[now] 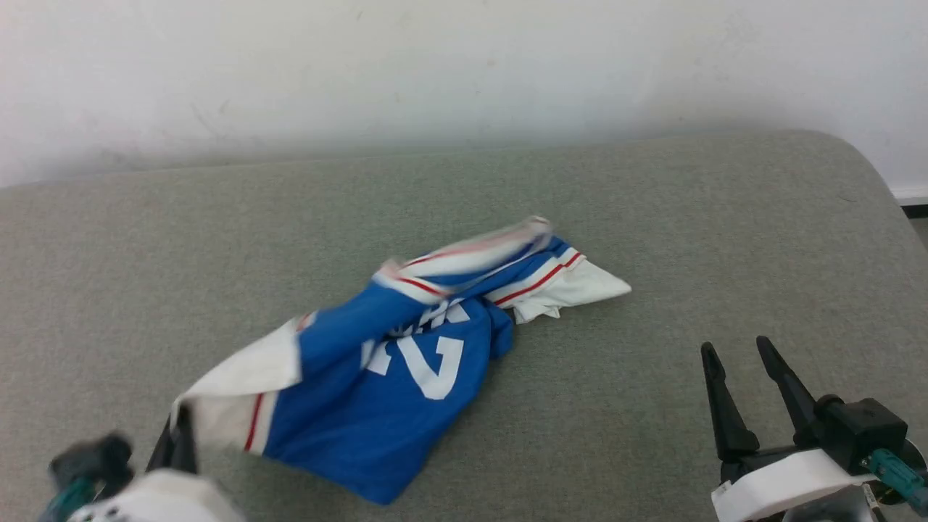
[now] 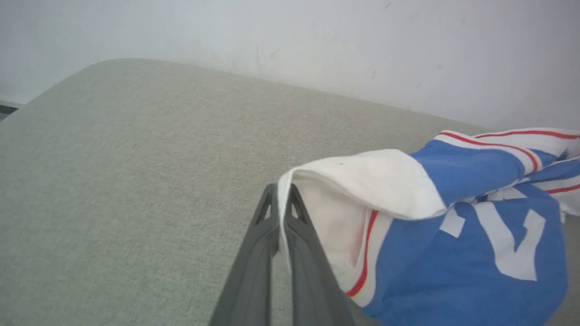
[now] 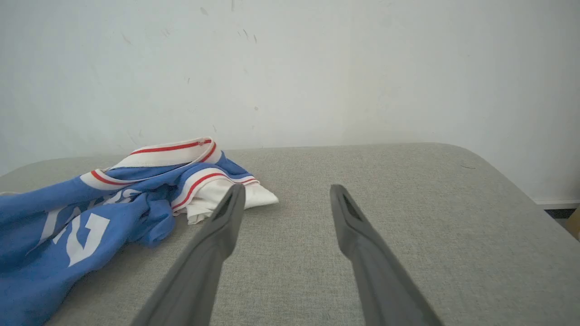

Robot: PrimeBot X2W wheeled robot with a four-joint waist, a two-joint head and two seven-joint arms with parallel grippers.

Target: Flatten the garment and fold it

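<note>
Left tool (image 2: 282, 195) pinches the garment (image 1: 377, 406); its far sleeve (image 1: 580, 286) lies upper left of the open, empty right tool (image 1: 734, 346).

Head view: high, looking forward and down across the table (image 1: 689, 217).
Left wrist view: low, seemingly tilted, right against the jersey (image 2: 453, 271).
Right wrist view: low, farther back, facing the wall (image 3: 290, 68).
Shared: jersey, table, wall.
</note>
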